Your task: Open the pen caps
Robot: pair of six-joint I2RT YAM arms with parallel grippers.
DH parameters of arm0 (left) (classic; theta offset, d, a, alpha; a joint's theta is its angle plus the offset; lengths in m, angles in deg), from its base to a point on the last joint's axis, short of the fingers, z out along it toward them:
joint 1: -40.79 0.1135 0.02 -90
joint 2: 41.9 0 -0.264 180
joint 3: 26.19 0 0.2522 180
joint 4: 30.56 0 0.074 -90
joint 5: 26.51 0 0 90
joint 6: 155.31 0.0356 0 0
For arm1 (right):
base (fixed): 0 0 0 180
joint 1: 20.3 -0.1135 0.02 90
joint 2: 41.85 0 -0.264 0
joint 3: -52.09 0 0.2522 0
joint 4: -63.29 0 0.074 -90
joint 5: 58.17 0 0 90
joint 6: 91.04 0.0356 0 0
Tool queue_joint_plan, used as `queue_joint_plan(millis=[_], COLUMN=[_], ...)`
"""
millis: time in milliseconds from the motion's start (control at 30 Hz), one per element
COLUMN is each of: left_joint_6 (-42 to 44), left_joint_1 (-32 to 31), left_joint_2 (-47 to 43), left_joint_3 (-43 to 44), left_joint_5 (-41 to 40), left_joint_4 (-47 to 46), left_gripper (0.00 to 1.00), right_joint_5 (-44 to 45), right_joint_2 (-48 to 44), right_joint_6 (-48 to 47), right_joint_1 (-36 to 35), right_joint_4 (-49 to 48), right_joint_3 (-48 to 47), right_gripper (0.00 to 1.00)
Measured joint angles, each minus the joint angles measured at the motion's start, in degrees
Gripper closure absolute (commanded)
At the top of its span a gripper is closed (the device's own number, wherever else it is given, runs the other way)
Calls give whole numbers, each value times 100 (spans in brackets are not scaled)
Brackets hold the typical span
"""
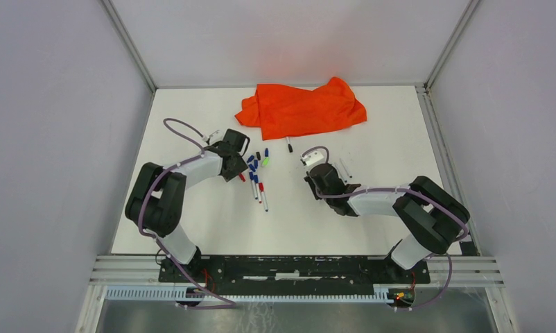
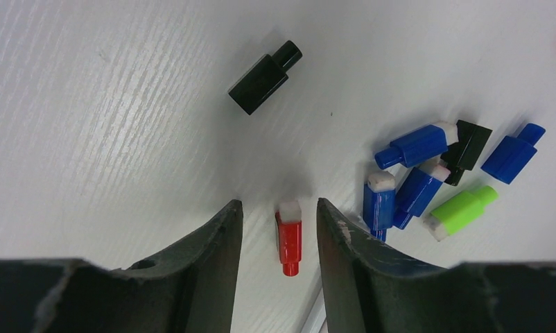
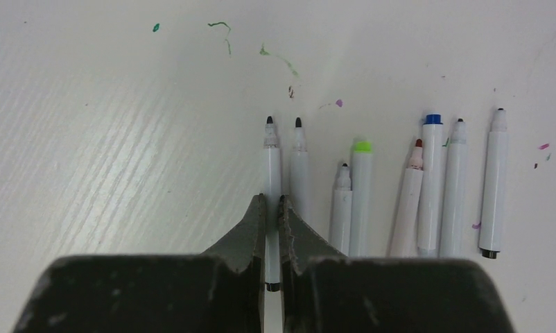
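The worktop [image 1: 192, 229] carries the orange cloth [image 1: 299, 109] at twelve o'clock, well apart from the work. The left gripper [image 2: 279, 207] hovers wide open and holds nothing, its jaws astride a loose red cap [image 2: 289, 239] lying flat. The right gripper [image 3: 272, 200] is pinched tight on a white pen barrel [image 3: 272, 163] with a bare black tip, at the nine o'clock end of a row of uncapped pens [image 3: 428, 187]. Seen from overhead, a few capped pens [image 1: 259, 192] lie at six o'clock of the loose pen caps [image 1: 256, 163].

A neighbouring barrel [image 3: 299, 173] sits just beside the held one at three o'clock. Lifting may drag or roll it, and the bare tip could streak the worktop. On the left, blue caps [image 2: 400, 187] crowd the jaw at three o'clock, so closing could scatter them or squirt the small red cap out. That cap looks already off, so grasping it would likely be a step towards capping a pen.
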Motion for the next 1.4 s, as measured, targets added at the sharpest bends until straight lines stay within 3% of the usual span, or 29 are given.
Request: queue_joint_plan(millis=[533,800,1167,1400], left_joint_6=[0,0,-4,-15], left_joint_1=[59,59,59,59], left_joint_2=[-595,-1008,-1580,-2076], left_joint_3=[-94,-131,-363,-892], left_joint_5=[225,343,435,529], left_joint_4=[-9,-31,-85,-343], left_gripper=[41,40,37,35], right_joint_5=[168,81,83,-31], right_joint_2=[79,-26,-205,286], right_joint_6=[-236,-282,-203,125], right_joint_1=[131,85,-684,-1283], right_joint_4=[258,669,1032,1130], right_joint_3=[-195,-330,-890,-1735], right_gripper=[73,69,64,60])
